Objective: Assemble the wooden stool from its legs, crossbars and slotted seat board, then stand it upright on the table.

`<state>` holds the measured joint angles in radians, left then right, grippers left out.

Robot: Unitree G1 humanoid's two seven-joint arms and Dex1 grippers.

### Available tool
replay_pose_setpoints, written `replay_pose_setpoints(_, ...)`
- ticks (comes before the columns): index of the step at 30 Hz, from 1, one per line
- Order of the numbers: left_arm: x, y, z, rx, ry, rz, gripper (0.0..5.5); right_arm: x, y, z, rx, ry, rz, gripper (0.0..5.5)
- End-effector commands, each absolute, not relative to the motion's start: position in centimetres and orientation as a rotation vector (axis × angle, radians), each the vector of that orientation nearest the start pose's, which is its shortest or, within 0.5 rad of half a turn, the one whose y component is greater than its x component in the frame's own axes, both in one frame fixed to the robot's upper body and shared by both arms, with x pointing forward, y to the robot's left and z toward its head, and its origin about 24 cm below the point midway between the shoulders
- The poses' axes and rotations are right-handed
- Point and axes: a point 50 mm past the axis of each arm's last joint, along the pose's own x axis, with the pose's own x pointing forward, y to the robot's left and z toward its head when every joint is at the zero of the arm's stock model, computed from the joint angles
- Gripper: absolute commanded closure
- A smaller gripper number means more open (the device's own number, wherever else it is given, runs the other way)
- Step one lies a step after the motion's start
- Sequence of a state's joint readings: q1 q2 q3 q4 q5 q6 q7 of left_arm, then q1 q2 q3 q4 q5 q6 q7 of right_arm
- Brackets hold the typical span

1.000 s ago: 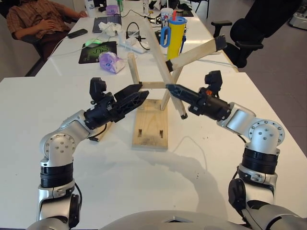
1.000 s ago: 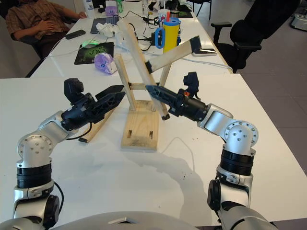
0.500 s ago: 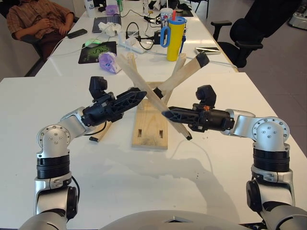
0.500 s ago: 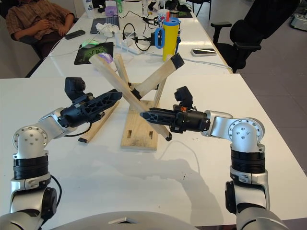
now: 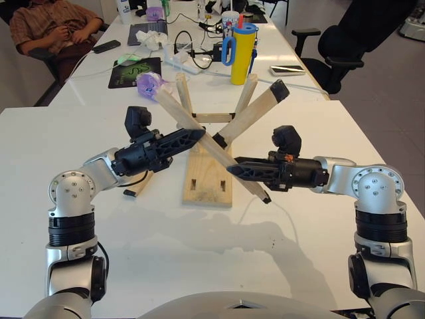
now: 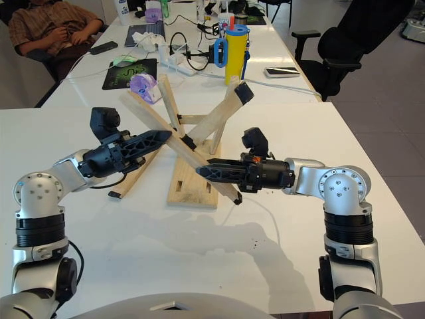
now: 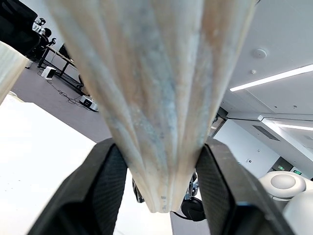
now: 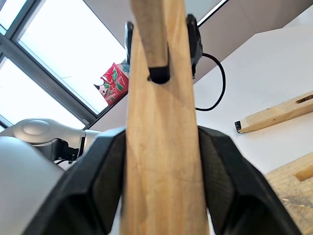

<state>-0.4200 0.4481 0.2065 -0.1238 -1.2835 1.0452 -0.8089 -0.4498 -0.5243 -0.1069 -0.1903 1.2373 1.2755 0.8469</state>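
left gripper (image 5: 196, 135) clamped on left-leaning leg (image 5: 256, 109), right gripper (image 5: 234, 169) clamped on same leg (image 5: 178, 113), crossbar joined to it, over seat board (image 5: 207, 184)

The seat board (image 5: 208, 181) lies flat on the near table (image 5: 199, 259), between the left gripper (image 5: 199, 134) and the right gripper (image 5: 231, 169). The held leg and its crossbar are above its far half. One loose leg (image 6: 126, 183) lies just left of the board.

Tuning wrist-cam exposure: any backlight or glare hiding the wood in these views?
Right wrist view: the window behind is very bright, but the held leg is evenly lit. Left wrist view: ceiling strip lights glare at one side; the same leg is lit fine. Left eye view: white table bright, no hot spots; seat board and its slots plain.
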Motion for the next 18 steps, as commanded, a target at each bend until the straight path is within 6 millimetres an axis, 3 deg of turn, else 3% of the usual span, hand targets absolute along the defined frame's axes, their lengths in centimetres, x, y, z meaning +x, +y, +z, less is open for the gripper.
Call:
replay_pose_setpoints(1,26.1,16.8,18.0,-0.718,0.128,-1.354,3.49,24.6,-14.4,17.1,0.567,0.44,1.492,3.46)
replay_pose_setpoints(3,26.1,17.7,17.8,-0.705,0.132,-1.317,3.49,25.4,-14.7,16.8,0.536,0.419,1.427,3.46)
replay_pose_setpoints(7,25.9,20.7,17.3,-0.656,0.146,-1.212,3.49,25.6,-15.3,15.2,0.475,0.452,1.35,2.62)
replay_pose_setpoints(10,25.8,23.8,17.5,-0.587,0.149,-1.111,3.49,25.5,-15.1,13.2,0.307,0.481,1.279,2.13)
replay_pose_setpoints(13,26.0,26.9,18.5,-0.485,0.144,-1.025,3.49,25.3,-13.9,11.2,0.014,0.439,1.248,1.77)
replay_pose_setpoints(18,27.1,28.1,19.6,-0.381,0.121,-1.006,3.49,25.2,-12.0,8.8,-0.208,0.322,1.251,1.77)
